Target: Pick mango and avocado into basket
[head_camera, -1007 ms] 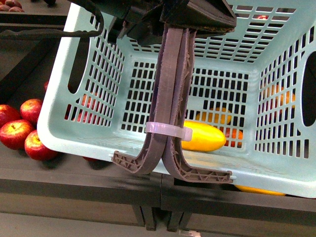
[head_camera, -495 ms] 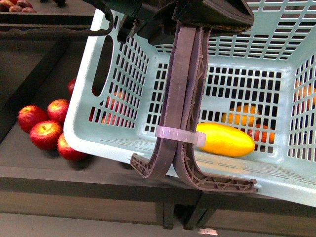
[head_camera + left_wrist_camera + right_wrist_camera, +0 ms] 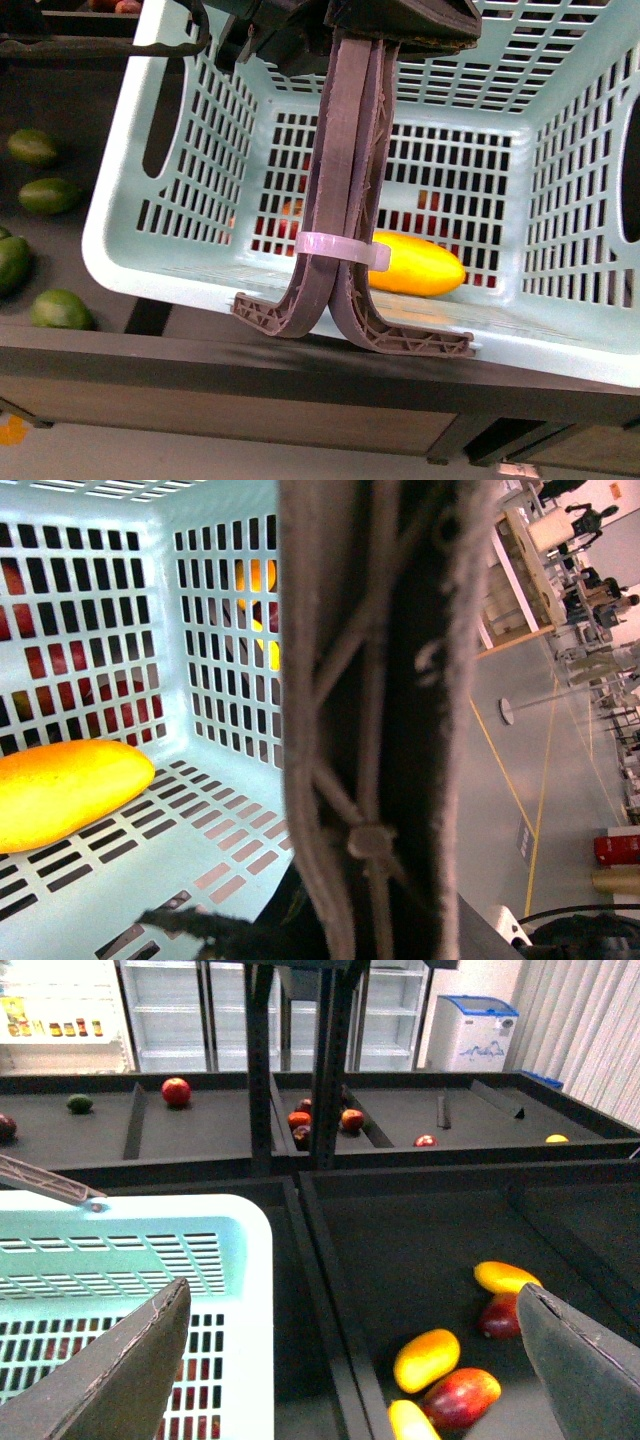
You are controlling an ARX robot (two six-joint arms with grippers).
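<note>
The light blue basket (image 3: 180, 285) hangs in front of me and fills most of the front view. My left gripper (image 3: 400, 20) is shut on its rim with two brown-purple fingers (image 3: 345, 180), which a white zip-tie holds together. The yellow mango (image 3: 415, 265) lies on the basket's slotted floor and also shows in the left wrist view as the mango (image 3: 60, 790). My right gripper (image 3: 355, 1360) is open and empty, just beside the basket rim (image 3: 240, 1260) and above a dark shelf. Several green oval fruits (image 3: 48, 195) lie at the left. I cannot tell whether any is the avocado.
Under the right gripper lie a yellow-orange fruit (image 3: 427, 1358), a red-yellow fruit (image 3: 460, 1397) and another yellow fruit (image 3: 503, 1276). Dark shelf dividers (image 3: 320, 1290) run between the bins. Red fruits show through the basket slots (image 3: 290, 212). The dark shelf's front edge (image 3: 300, 370) runs below the basket.
The basket swung right, then back left. The red apples at the left are gone from view and green fruits lie there now. The mango stays in the basket and the left grip holds.
</note>
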